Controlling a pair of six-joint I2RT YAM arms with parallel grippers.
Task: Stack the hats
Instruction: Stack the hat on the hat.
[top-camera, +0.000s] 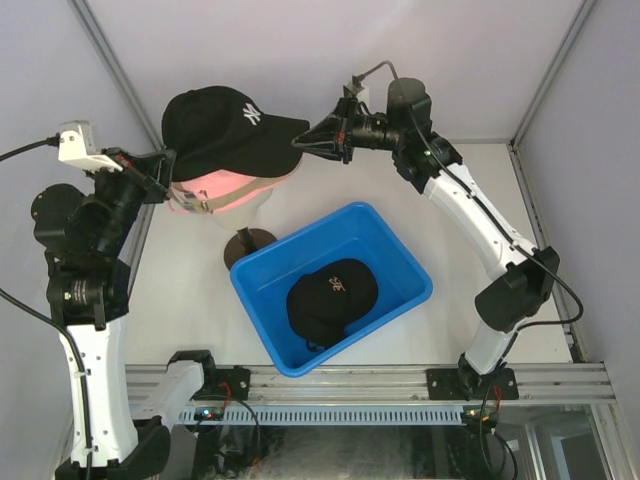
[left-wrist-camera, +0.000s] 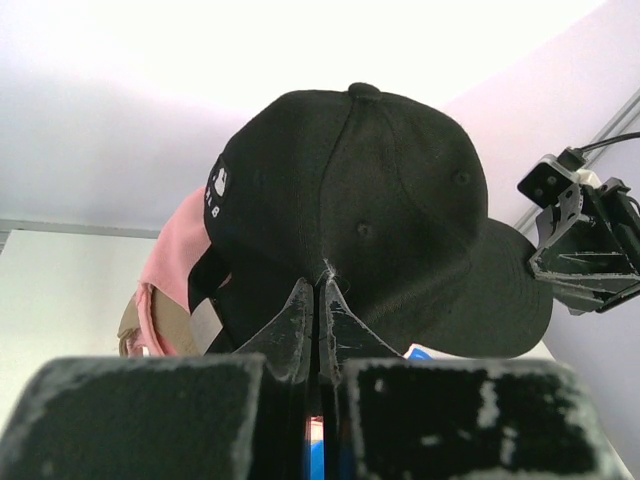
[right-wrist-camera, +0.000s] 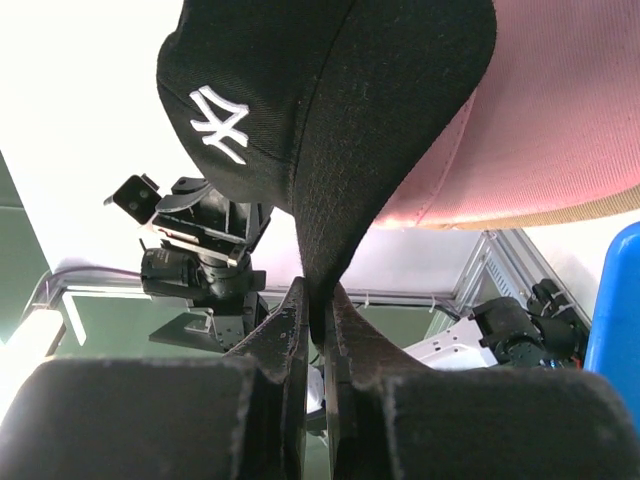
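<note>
The black NY cap (top-camera: 228, 122) sits on top of the pink cap (top-camera: 222, 189), which is on the mannequin head (top-camera: 268, 193). My left gripper (top-camera: 166, 166) is shut on the NY cap's back edge; in the left wrist view the gripper (left-wrist-camera: 320, 288) pinches the cap's fabric (left-wrist-camera: 370, 190). My right gripper (top-camera: 306, 143) is shut on the brim tip; the right wrist view shows the gripper (right-wrist-camera: 318, 300) on the brim (right-wrist-camera: 340, 130). A tan cap (left-wrist-camera: 133, 322) shows under the pink cap (left-wrist-camera: 178, 245). A black cap with an orange mark (top-camera: 332, 295) lies in the blue bin (top-camera: 398, 252).
The mannequin's brown base (top-camera: 250, 243) stands just behind the bin's left corner. Metal frame posts run along both sides of the white table. The right wrist view shows the pink cap (right-wrist-camera: 565, 120) and the bin's edge (right-wrist-camera: 618, 300).
</note>
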